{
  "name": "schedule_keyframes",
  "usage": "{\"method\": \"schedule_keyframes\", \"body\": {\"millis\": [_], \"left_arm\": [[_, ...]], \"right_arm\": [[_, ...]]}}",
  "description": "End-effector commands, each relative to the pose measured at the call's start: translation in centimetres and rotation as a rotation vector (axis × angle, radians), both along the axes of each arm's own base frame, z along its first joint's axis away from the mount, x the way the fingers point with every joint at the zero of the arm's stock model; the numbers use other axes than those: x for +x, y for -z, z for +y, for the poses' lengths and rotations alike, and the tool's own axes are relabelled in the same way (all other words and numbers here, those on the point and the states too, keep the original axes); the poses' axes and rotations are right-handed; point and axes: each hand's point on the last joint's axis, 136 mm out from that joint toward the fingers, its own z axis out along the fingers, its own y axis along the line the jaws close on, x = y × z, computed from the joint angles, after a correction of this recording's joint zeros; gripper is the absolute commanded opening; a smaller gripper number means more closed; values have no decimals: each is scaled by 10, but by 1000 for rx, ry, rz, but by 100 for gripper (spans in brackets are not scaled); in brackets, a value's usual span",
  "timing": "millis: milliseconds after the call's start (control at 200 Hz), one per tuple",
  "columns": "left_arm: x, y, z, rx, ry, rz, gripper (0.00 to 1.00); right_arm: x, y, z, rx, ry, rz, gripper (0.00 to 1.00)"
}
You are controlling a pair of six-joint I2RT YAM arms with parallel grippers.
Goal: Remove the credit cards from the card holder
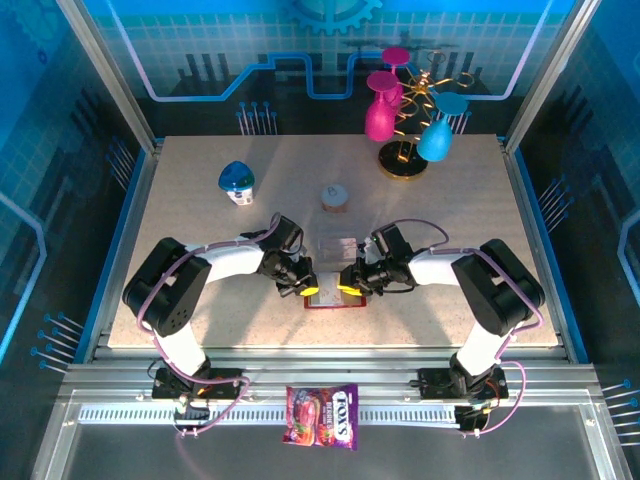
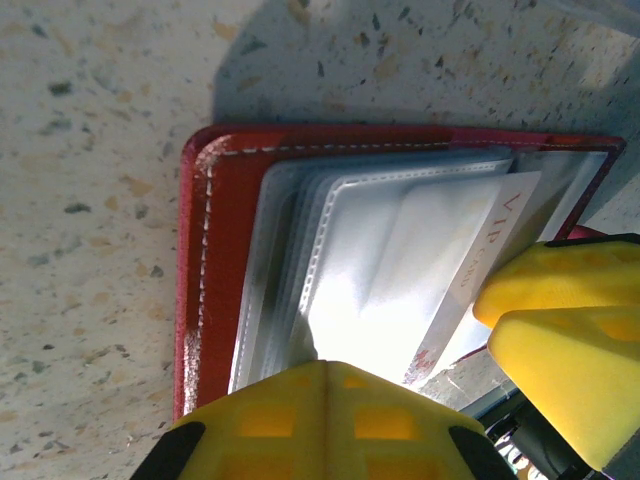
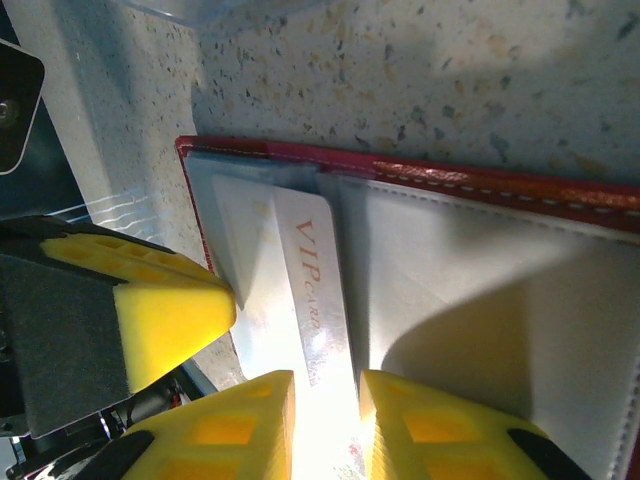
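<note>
Speckled table (image 1: 200,215) inside a blue-walled cell. Red holder (image 1: 335,303) lies open near the front edge, centre, between both grippers. Left gripper (image 2: 320,378) is closed, yellow fingertips together, pressing down on the holder's clear pockets (image 2: 390,260). Right gripper (image 3: 327,390) is part open around a white card (image 3: 315,290) printed VIP. The card sticks part way out of a pocket at one end of the holder, and its free end runs between the two fingers. In the right wrist view the left gripper's tip sits just beside that card. The other pockets look grey-white, and I can't tell what's in them. Clear box (image 1: 338,243) sits just behind the holder, not touching it. Small jar (image 1: 335,197) is farther back and a blue-capped bottle (image 1: 237,184) is back left. Stand (image 1: 403,160) with pink and teal glasses (image 1: 381,115) is back right. Candy packet (image 1: 322,415) lies on the rail in front of the table, between the arm bases.
</note>
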Motion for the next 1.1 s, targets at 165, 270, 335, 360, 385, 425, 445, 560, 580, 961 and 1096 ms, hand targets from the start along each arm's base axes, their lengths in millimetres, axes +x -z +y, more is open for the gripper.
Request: {"method": "schedule_keyframes", "body": {"millis": [165,270,335,360,385,425,445,560,580,961,1096], "left_arm": [[-8,14,2,38,20,44,4],[-8,14,2,37,23,47,4],[-9,14,2,39,25,50,4],[-8,14,2,39,24,50,4],[-9,15,2,40,24,50,4],[-9,15,2,41,24,52,4],[-9,15,2,42,24,52,4],[-9,16,3,44,23,53,4],[-10,16,3,48,25,56,4],[-9,15,5,65,29,54,4],[-9,15,5,63,30,56,4]], "right_arm": [[-5,6,1,17,-7,38,25],[-5,6,3,24,-9,41,25],[-5,5,4,26,-10,41,25],[-5,5,4,26,-10,42,25],[-5,4,5,27,-10,41,25],[-5,3,5,28,-10,38,25],[-5,3,5,27,-9,37,25],[-5,0,3,19,-3,32,24],[-5,0,2,16,-3,32,24],[-1,-10,3,21,-2,6,17],[-2,-7,3,20,-3,10,16]]}}
